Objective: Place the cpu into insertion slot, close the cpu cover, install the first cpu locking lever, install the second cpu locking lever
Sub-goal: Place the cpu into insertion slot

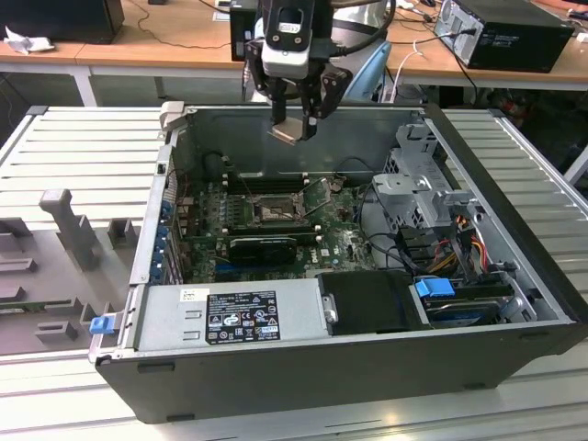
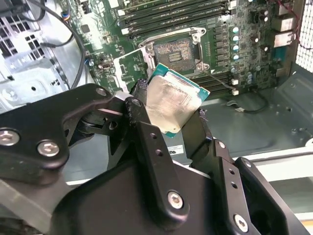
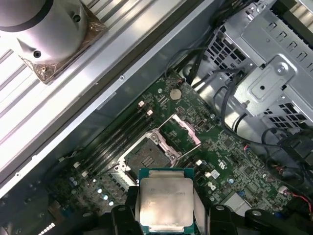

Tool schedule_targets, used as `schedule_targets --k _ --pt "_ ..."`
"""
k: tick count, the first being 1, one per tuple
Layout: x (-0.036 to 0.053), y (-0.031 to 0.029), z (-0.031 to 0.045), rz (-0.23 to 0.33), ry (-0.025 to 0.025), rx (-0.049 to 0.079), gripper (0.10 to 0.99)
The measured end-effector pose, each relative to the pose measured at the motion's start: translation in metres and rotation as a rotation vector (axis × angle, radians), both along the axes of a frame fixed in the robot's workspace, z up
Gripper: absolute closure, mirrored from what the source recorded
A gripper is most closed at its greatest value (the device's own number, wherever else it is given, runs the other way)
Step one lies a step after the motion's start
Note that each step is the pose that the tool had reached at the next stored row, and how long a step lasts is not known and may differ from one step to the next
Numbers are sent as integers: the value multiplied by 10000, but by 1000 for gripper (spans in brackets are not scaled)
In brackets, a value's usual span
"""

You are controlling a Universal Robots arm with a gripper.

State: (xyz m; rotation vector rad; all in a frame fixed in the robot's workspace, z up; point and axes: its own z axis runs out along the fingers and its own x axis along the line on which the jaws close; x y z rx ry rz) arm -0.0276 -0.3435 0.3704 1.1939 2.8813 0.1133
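- The gripper (image 2: 170, 111) is clamped on the cpu (image 2: 173, 103), fingers (image 2: 139, 100) pinching two opposite edges, metal top showing.
- The cpu hangs well above the slot (image 3: 146, 156), over the open case (image 1: 322, 372).
- The cover (image 3: 185, 133) stands flipped open beside the slot.

Silver cpu (image 2: 172, 104) tilted above open insertion slot (image 2: 174, 49).
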Motion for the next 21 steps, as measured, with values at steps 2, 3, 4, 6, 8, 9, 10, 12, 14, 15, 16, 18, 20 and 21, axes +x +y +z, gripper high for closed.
schedule_targets --k 2,3,4,6,8,9,10,12,14,15,16,18,20,21 --pt "0 0 -3 -265 -1 -8 557" --pt "0 0 -5 -407 0 -13 557" --pt "0 0 -6 -520 0 -17 557" --pt "0 0 -11 -822 0 -28 557" --pt "0 0 -13 -1006 1 -35 557" --pt "0 0 -15 -1078 0 -37 557" --pt "0 0 -16 -1184 0 -39 557" --pt "0 0 -18 -1364 0 -46 557" --pt "0 0 -20 -1559 0 -55 557" --pt "0 0 -23 -1725 0 -60 557" --pt "0 0 -25 -1954 0 -65 557" --pt "0 0 -28 -2143 0 -70 557" --pt "0 0 -30 -2306 1 -71 557" --pt "0 0 -31 -2371 1 -72 557"
